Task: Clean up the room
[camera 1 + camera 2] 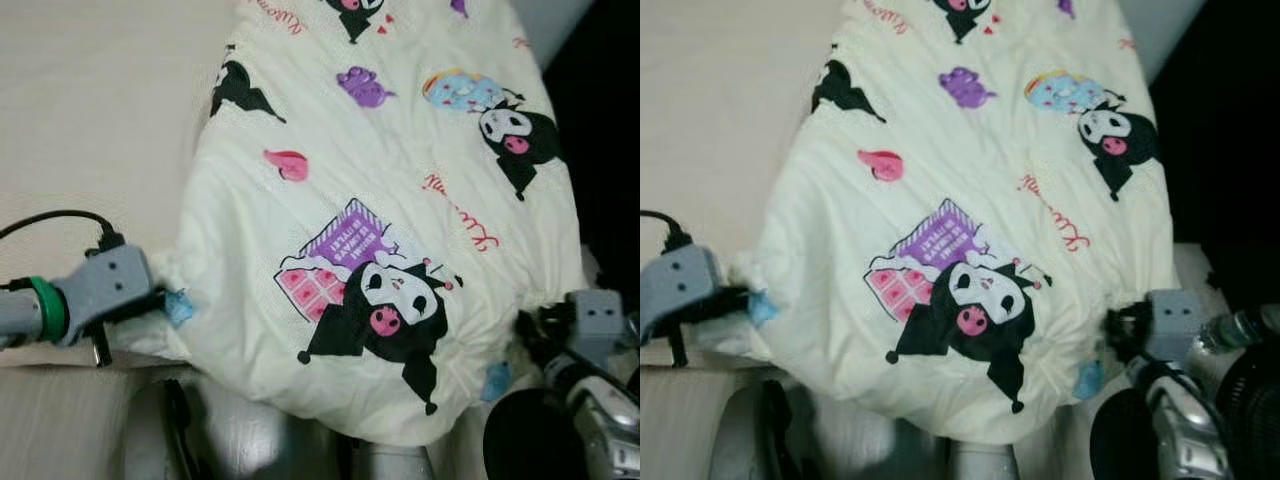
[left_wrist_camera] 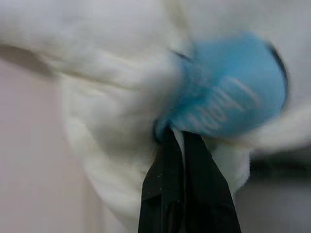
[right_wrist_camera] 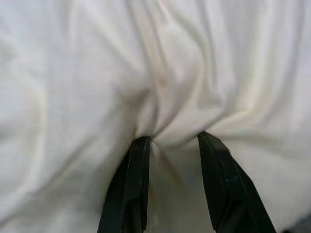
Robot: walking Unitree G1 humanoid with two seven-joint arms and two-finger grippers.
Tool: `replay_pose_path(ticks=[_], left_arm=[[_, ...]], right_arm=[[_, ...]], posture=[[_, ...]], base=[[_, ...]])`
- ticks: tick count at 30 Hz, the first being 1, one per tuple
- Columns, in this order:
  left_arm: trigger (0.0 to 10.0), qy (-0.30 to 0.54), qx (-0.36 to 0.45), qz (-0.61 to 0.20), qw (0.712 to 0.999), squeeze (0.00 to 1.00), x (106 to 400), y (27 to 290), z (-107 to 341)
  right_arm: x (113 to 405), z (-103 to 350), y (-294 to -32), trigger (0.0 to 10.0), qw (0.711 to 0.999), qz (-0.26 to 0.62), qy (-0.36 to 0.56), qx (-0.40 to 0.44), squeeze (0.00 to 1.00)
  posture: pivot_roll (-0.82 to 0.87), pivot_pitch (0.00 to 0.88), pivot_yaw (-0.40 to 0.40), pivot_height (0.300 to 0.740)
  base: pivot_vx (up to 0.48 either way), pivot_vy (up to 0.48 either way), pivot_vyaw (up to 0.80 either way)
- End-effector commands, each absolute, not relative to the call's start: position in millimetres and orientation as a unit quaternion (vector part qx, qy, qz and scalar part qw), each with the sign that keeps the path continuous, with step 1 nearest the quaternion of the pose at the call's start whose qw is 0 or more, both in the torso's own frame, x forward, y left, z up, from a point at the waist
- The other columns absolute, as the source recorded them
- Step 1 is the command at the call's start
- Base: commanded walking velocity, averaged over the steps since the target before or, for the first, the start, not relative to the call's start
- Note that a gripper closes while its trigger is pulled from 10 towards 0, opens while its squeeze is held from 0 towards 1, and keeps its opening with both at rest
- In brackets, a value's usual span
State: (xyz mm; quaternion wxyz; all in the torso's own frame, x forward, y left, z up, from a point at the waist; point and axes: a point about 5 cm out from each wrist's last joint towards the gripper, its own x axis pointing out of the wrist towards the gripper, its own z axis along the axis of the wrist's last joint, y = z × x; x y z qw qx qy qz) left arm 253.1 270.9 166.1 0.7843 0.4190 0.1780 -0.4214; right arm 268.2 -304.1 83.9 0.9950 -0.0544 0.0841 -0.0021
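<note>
Duvet (image 1: 400, 200): cream, printed with black cartoon figures, purple and pink shapes and red script; it is lying bunched across a pale bed (image 1: 90, 110), its near end hanging over the bed's edge toward the robot
Left gripper (image 2: 182, 141): it is pinching the duvet's near left corner, fingers (image 2: 204, 194) pressed together on the fabric right beside a blue tag (image 2: 228, 87)
Right gripper (image 3: 170, 141): it is gripping the duvet's near right corner, a ridge of cream cloth bunched between its narrowly parted fingers (image 3: 131, 189)
Blue patch (image 1: 496, 380): it is showing on the duvet's hem near the right gripper
Containers: I cannot tell of any here
</note>
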Motion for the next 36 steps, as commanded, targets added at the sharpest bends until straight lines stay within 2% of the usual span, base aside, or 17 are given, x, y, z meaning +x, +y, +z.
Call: replay_pose_path(ticks=[1,4,6,7,8,9,10,16,17,22,25,26,27,28,29,32,36], left_arm=[[10.0,0.226,0.424,-0.440,0.758,0.00,242,281,155],[10.0,0.264,0.424,-0.454,0.738,0.00,225,292,146],[10.0,0.278,0.413,-0.444,0.745,0.00,217,299,144],[10.0,0.268,0.386,-0.423,0.774,0.72,219,300,147],[10.0,0.268,0.386,-0.423,0.774,0.72,219,300,147],[10.0,0.260,0.369,-0.409,0.793,0.72,221,300,148],[10.0,0.258,0.344,-0.413,0.803,1.00,218,298,150],[10.0,0.223,0.240,-0.457,0.827,1.00,204,284,161],[10.0,0.154,0.153,-0.453,0.865,1.00,211,276,183],[10.0,0.091,0.092,-0.445,0.886,1.00,219,272,203],[10.0,-0.017,0.037,-0.418,0.907,1.00,234,266,238],[10.0,-0.069,0.012,-0.404,0.912,0.83,241,261,254],[10.0,-0.069,0.012,-0.404,0.912,0.83,241,261,254],[10.0,-0.110,-0.012,-0.386,0.916,0.00,249,254,264],[10.0,-0.110,-0.012,-0.386,0.916,0.00,249,254,264],[10.0,-0.135,-0.038,-0.322,0.936,0.00,270,230,261],[10.0,-0.132,-0.022,-0.278,0.951,0.00,285,216,252]], right_arm=[[264,73,-302,10.0,0.993,-0.008,0.106,-0.058,0.00],[267,66,-304,10.0,0.991,-0.035,0.112,-0.068,0.00],[269,61,-304,10.0,0.989,-0.052,0.117,-0.075,0.00],[270,61,-304,10.0,0.989,-0.056,0.118,-0.073,0.00],[270,61,-304,10.0,0.989,-0.056,0.118,-0.073,0.00],[269,61,-303,10.0,0.989,-0.053,0.119,-0.070,0.00],[269,61,-303,10.0,0.989,-0.050,0.120,-0.068,0.00],[273,65,-302,10.0,0.990,-0.037,0.120,-0.069,0.00],[276,68,-302,10.0,0.990,-0.037,0.118,-0.070,0.00],[278,68,-303,10.0,0.990,-0.039,0.116,-0.072,0.00],[273,64,-310,10.0,0.987,-0.050,0.128,-0.085,0.00],[264,58,-319,10.0,0.982,-0.072,0.147,-0.098,0.00],[264,58,-319,10.0,0.982,-0.072,0.147,-0.098,0.00],[251,51,-333,10.0,0.973,-0.108,0.170,-0.111,0.00],[251,51,-333,10.0,0.973,-0.108,0.170,-0.111,0.00],[225,50,-361,10.0,0.960,-0.177,0.182,-0.114,0.00],[231,61,-358,10.0,0.970,-0.169,0.143,-0.101,0.00]], posture=[[-0.13,0.232,-0.002,0.505],[-0.11,0.237,0.001,0.505],[-0.10,0.239,-0.001,0.505],[-0.10,0.240,-0.006,0.505],[-0.10,0.240,-0.006,0.505],[-0.10,0.241,-0.008,0.505],[-0.09,0.243,-0.017,0.505],[-0.09,0.245,-0.029,0.505],[-0.09,0.242,-0.032,0.505],[-0.09,0.239,-0.034,0.505],[-0.10,0.229,-0.040,0.505],[-0.11,0.222,-0.046,0.505],[-0.11,0.222,-0.046,0.505],[-0.12,0.214,-0.045,0.505],[-0.12,0.214,-0.045,0.505],[-0.15,0.195,-0.038,0.505],[-0.16,0.182,-0.034,0.505]], base=[[0.000,0.000,0.00],[0.000,0.000,0.00],[0.000,0.000,0.00],[0.000,0.000,0.00],[0.000,0.000,0.00],[0.000,0.000,0.00],[0.000,0.000,0.00],[0.000,0.000,0.00],[0.000,0.000,0.00],[0.000,0.000,0.00],[0.000,0.000,0.00],[0.000,0.000,0.00],[0.000,0.000,0.00],[0.000,0.000,0.00],[0.000,0.000,0.00],[0.000,0.000,0.00],[0.000,0.000,0.00]])
